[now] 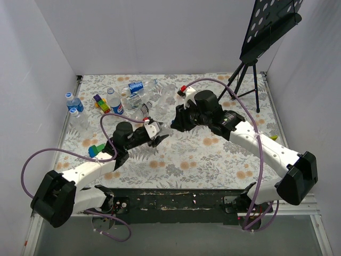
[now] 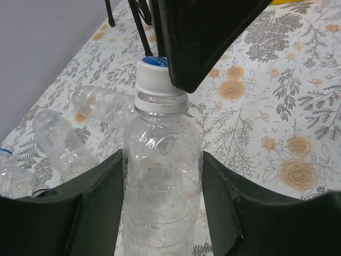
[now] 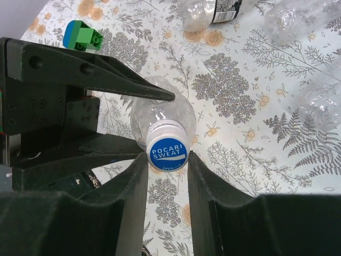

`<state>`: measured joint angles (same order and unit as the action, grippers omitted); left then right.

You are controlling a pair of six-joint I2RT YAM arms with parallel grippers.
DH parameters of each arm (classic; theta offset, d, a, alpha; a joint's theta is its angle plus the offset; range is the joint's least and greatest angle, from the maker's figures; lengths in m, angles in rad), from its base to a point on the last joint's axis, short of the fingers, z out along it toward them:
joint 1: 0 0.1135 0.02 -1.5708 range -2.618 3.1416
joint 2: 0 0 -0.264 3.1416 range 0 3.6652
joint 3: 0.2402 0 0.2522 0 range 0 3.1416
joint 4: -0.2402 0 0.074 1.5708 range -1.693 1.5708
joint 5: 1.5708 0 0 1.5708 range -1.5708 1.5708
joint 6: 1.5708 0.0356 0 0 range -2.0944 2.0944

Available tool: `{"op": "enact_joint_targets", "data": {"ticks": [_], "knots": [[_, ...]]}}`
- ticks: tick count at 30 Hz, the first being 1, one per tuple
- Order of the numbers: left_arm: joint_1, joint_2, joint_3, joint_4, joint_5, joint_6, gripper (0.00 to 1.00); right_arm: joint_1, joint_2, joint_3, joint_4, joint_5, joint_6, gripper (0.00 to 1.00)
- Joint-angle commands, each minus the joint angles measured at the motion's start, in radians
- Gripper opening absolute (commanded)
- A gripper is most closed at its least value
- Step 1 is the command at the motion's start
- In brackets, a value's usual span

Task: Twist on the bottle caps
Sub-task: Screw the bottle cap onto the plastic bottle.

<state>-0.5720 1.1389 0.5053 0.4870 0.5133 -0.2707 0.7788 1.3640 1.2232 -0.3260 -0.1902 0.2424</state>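
Over the middle of the desk (image 1: 213,160), the two arms meet nose to nose around one bottle (image 2: 160,213). The left end effector (image 2: 162,157) is closed on its clear body, a finger pressed to each side just below the shoulder. The right end effector (image 3: 167,160) comes in from the other side and is pinched on the cap (image 3: 167,151). Its fingers (image 3: 133,197) touch the white skirt left and right, and the blue top faces its camera. From the left wrist the cap looks to sit square on the neck, its lower edge close to the collar ring. Whether the threads have bitten I cannot tell, but the bottle's base is clear of the desk.

So the step, as I read it, is the turning-down itself. To do it well the right wrist should spin about the bottle's own axis, not off to one side, or the cap will tip and cross-thread. A light push along the neck during the turn would help the threads catch. The left hold has to resist the twist, yet the wall is thin and would buckle under a hard squeeze, so firm and no more. One wrist roll will likely not be enough: let go, wind back and re-pinch at the same height. Stop once it resists. The spare bottles (image 1: 138,93) lie in a loose cluster at the back left.
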Motion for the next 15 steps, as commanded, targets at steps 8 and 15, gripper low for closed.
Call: {"op": "enact_joint_targets", "data": {"ticks": [8, 15], "knots": [[0.029, 0.030, 0.050, 0.099, -0.092, -0.126, 0.00, -0.009, -0.092, 0.072, -0.008, 0.046, -0.151, 0.84], [0.161, 0.074, 0.078, 0.139, 0.072, -0.305, 0.00, -0.067, -0.169, 0.048, 0.021, -0.023, -0.388, 0.89]]}}
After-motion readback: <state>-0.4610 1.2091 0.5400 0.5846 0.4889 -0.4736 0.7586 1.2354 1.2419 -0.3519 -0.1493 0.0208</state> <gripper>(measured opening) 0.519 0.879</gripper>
